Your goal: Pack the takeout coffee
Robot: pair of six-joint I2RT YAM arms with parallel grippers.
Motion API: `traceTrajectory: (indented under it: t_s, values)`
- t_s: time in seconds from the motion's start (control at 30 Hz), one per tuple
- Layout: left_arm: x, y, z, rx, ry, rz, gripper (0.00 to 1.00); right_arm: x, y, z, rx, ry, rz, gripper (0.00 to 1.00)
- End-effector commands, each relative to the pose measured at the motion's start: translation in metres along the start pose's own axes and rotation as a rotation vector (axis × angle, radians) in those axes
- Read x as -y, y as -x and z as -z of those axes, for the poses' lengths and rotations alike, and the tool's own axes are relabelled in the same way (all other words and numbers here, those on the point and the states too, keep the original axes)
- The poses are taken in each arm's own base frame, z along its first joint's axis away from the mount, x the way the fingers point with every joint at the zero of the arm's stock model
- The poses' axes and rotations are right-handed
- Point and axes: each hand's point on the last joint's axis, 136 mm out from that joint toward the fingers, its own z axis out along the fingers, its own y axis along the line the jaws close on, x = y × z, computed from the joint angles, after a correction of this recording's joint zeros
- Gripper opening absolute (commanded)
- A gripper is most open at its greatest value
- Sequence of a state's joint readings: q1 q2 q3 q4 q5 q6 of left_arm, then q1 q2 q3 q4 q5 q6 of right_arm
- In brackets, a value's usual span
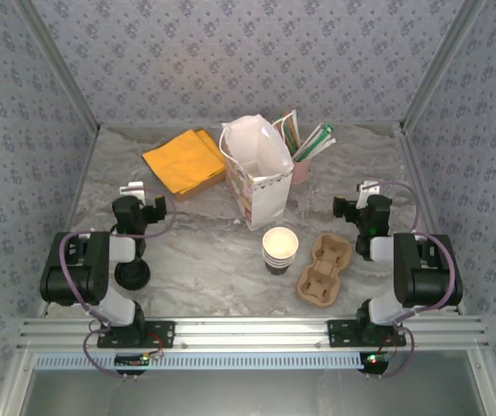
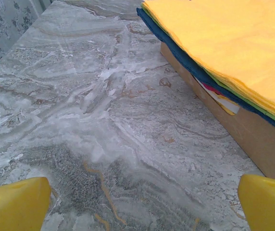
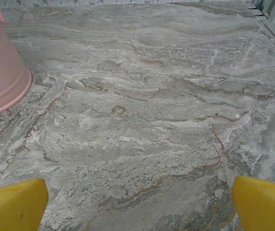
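**Stack of paper cups stands untouched in front of the bag, both arms parked**

The marbled tabletop (image 1: 196,260) carries everything. The left arm (image 1: 92,269) and right arm (image 1: 417,273) sit folded at the near corners. The left jaws stand wide open over bare marble, with their yellow fingertips (image 2: 15,204) far apart and nothing between them. The right jaws are spread just as wide, and their fingertips (image 3: 12,204) are also empty.

A white paper bag (image 1: 261,186) stands upright at the middle of the tabletop towards the far edge, with its mouth open. To its left lies a stack of yellow napkins (image 1: 183,160). In the left wrist view the stack rests on a cardboard box (image 2: 253,134). The brown cardboard carrier (image 1: 321,270) lies right of centre near the near edge, and both its wells are vacant. A pink cup (image 1: 303,169) of straws sits behind the bag's right side.

The stack of paper cups stands upright between the bag and the near edge, just left of the carrier. The two do not touch.

The cup stack looks light, thin-walled and easy to crush or tip. Its paper should give decent friction. A gentle grip across the mid-wall, below the rolled rim, seems the safest hold, and the cup stack should be kept level. The right arm is nearer to it. The main risks are probably squeezing it out of round or catching it on the carrier.
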State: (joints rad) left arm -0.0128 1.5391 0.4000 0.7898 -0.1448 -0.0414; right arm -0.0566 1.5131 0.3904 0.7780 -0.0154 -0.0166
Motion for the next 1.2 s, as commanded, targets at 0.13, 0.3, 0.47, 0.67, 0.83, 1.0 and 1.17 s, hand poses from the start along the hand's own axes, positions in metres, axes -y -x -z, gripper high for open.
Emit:
traceTrajectory:
  t_s: [0.13, 0.3, 0.47, 0.67, 0.83, 1.0, 1.17]
  values:
    - [0.0, 0.014, 0.0, 0.05, -0.01, 0.001, 1.0, -0.001, 0.002, -0.002, -0.001, -0.001, 0.011, 1.0]
    - [0.0, 0.014, 0.0, 0.05, -0.009, 0.0, 1.0, -0.001, 0.002, -0.002, -0.001, 0.0, 0.01, 1.0]
    - [0.0, 0.014, 0.0, 0.05, -0.009, 0.0, 1.0, -0.002, 0.002, -0.002, -0.001, 0.0, 0.012, 1.0]
    - [0.0, 0.015, 0.0, 0.05, -0.009, 0.001, 1.0, -0.001, 0.002, -0.002, 0.0, -0.001, 0.012, 1.0]
    - [0.0, 0.013, -0.001, 0.045, -0.01, 0.002, 1.0, -0.001, 0.002, -0.002, -0.002, -0.004, 0.014, 1.0]
    - [0.0, 0.014, -0.001, 0.046, -0.014, 0.004, 1.0, -0.001, 0.002, -0.002, -0.003, 0.0, 0.01, 1.0]
    - [-0.013, 0.035, 0.004, -0.052, 0.065, 0.012, 1.0, -0.002, 0.03, 0.01, -0.034, -0.053, 0.038, 1.0]
